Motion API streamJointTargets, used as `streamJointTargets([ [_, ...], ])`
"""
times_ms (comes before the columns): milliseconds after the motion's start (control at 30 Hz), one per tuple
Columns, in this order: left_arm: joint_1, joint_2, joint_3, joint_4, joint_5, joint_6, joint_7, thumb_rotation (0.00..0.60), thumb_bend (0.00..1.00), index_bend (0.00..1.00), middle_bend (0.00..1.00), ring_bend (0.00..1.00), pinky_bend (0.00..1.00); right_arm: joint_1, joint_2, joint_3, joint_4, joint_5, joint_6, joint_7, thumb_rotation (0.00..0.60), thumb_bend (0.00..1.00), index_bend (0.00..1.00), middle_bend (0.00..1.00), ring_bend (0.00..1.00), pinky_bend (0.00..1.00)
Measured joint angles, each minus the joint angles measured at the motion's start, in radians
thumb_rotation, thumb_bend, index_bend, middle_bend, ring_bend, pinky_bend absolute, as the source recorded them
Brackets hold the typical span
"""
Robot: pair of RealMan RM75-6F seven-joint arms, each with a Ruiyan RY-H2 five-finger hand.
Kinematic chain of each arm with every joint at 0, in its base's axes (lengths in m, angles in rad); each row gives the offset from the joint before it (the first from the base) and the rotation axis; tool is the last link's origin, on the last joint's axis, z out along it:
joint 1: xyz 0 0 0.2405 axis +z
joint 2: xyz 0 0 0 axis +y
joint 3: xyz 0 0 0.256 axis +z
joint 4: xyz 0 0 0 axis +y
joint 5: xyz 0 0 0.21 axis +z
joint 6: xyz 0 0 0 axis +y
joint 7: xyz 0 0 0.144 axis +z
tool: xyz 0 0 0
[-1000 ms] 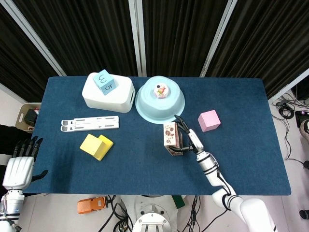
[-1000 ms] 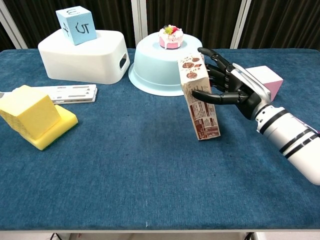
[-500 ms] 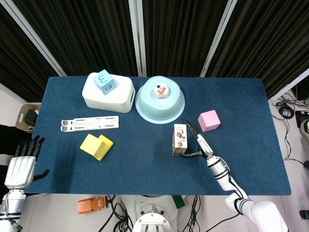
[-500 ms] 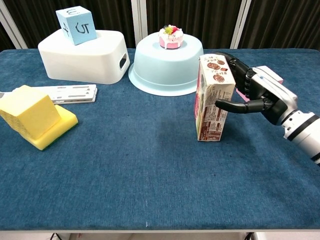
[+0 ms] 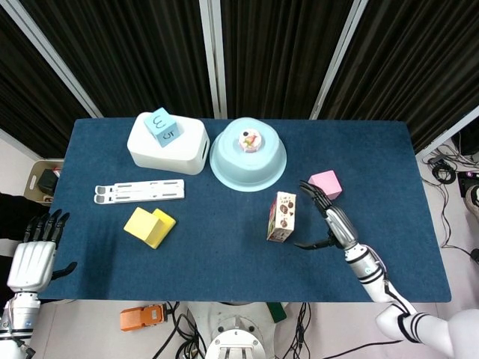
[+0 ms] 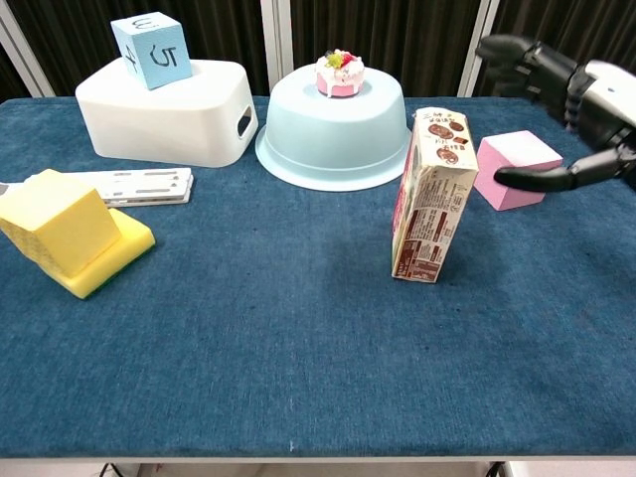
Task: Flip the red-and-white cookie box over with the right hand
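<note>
The red-and-white cardboard cookie box [image 6: 430,196] is standing on end, tilted, mid blue-cloth bench [image 5: 224,254]. Your right robot hand [image 5: 329,221] is hanging wide, holding nothing, at the box's 3 o'clock. You're needing a gentle push on its upper edge to topple it flat.

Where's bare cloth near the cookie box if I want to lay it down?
The near strip of the table, in front of the cookie box, is bare edge to edge, as is the stretch between the box and the yellow blocks. Behind it is crowded: the upturned blue bowl, the pink cube, and the right robot hand hovering, fingers apart.
</note>
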Motion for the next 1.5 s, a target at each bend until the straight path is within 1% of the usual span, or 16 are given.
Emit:
streamJointTargets([
  [100, -0.001, 0.002, 0.000, -0.004, 0.008, 0.003, 0.001, 0.600, 0.13, 0.00, 0.00, 0.00, 0.00, 0.007, 0.137, 0.010, -0.263, 0.048, -0.066, -0.175, 0.445, 0.08, 0.00, 0.00, 0.00, 0.00],
  [133, -0.001, 0.003, 0.001, -0.005, 0.010, 0.005, 0.001, 0.600, 0.13, 0.00, 0.00, 0.00, 0.00, 0.009, 0.162, 0.012, -0.311, 0.061, -0.081, -0.213, 0.450, 0.07, 0.00, 0.00, 0.00, 0.00],
  [167, -0.001, 0.005, 0.001, -0.006, 0.011, 0.006, 0.001, 0.600, 0.13, 0.00, 0.00, 0.00, 0.00, 0.015, 0.208, 0.019, -0.406, 0.092, -0.114, -0.292, 0.453, 0.07, 0.00, 0.00, 0.00, 0.00],
  [267, -0.002, 0.007, 0.003, -0.007, 0.014, 0.005, 0.002, 0.600, 0.13, 0.00, 0.00, 0.00, 0.00, 0.035, 0.310, 0.040, -0.620, 0.201, -0.207, -0.498, 0.457, 0.07, 0.00, 0.00, 0.00, 0.00],
  [367, -0.002, 0.008, 0.005, -0.007, 0.016, 0.005, 0.000, 0.600, 0.13, 0.00, 0.00, 0.00, 0.00, 0.065, 0.386, 0.065, -0.769, 0.354, -0.298, -0.679, 0.458, 0.07, 0.00, 0.00, 0.00, 0.00],
  [467, 0.000, 0.007, 0.006, -0.003, 0.016, 0.007, -0.005, 0.600, 0.13, 0.00, 0.00, 0.00, 0.00, 0.108, 0.433, 0.087, -0.849, 0.519, -0.367, -0.839, 0.458, 0.08, 0.00, 0.00, 0.00, 0.00],
  [667, 0.006, 0.003, 0.009, 0.015, 0.010, 0.007, -0.023, 0.600, 0.13, 0.00, 0.00, 0.00, 0.00, 0.211, 0.447, 0.121, -0.921, 0.814, -0.407, -1.139, 0.461, 0.08, 0.00, 0.00, 0.00, 0.00],
  [767, 0.007, 0.001, 0.010, 0.022, 0.008, 0.006, -0.030, 0.600, 0.13, 0.00, 0.00, 0.00, 0.00, 0.265, 0.428, 0.139, -0.932, 0.923, -0.405, -1.227, 0.461, 0.08, 0.00, 0.00, 0.00, 0.00],
  [967, 0.008, -0.001, 0.010, 0.028, 0.002, 0.001, -0.037, 0.600, 0.13, 0.00, 0.00, 0.00, 0.00, 0.349, 0.381, 0.158, -0.936, 1.051, -0.393, -1.347, 0.461, 0.08, 0.00, 0.00, 0.00, 0.00],
  [1100, 0.007, -0.003, 0.011, 0.030, 0.001, -0.002, -0.037, 0.600, 0.13, 0.00, 0.00, 0.00, 0.00, 0.384, 0.341, 0.160, -0.916, 1.111, -0.371, -1.409, 0.465, 0.09, 0.00, 0.01, 0.00, 0.03],
  [1167, 0.008, -0.004, 0.011, 0.032, 0.000, -0.003, -0.038, 0.600, 0.13, 0.00, 0.00, 0.00, 0.00, 0.402, 0.315, 0.160, -0.897, 1.137, -0.355, -1.441, 0.490, 0.14, 0.04, 0.06, 0.02, 0.09],
  [1233, 0.009, -0.004, 0.011, 0.035, -0.004, -0.004, -0.040, 0.600, 0.13, 0.00, 0.00, 0.00, 0.00, 0.414, 0.289, 0.160, -0.877, 1.149, -0.339, -1.459, 0.557, 0.22, 0.17, 0.13, 0.10, 0.20],
  [1300, 0.010, -0.004, 0.012, 0.036, -0.007, -0.005, -0.042, 0.600, 0.13, 0.00, 0.00, 0.00, 0.00, 0.422, 0.263, 0.161, -0.852, 1.153, -0.325, -1.470, 0.597, 0.27, 0.29, 0.20, 0.19, 0.30],
  [1333, 0.011, -0.004, 0.012, 0.037, -0.009, -0.005, -0.044, 0.600, 0.13, 0.00, 0.00, 0.00, 0.00, 0.424, 0.254, 0.162, -0.842, 1.153, -0.321, -1.471, 0.600, 0.30, 0.35, 0.24, 0.24, 0.35],
  [1400, 0.013, -0.003, 0.012, 0.039, -0.011, -0.005, -0.047, 0.600, 0.13, 0.00, 0.00, 0.00, 0.00, 0.423, 0.241, 0.163, -0.824, 1.142, -0.318, -1.465, 0.600, 0.32, 0.41, 0.28, 0.29, 0.40],
  [1500, 0.016, -0.002, 0.013, 0.040, -0.013, -0.004, -0.051, 0.600, 0.13, 0.00, 0.00, 0.00, 0.00, 0.414, 0.238, 0.168, -0.817, 1.111, -0.320, -1.432, 0.600, 0.33, 0.47, 0.32, 0.34, 0.46],
])
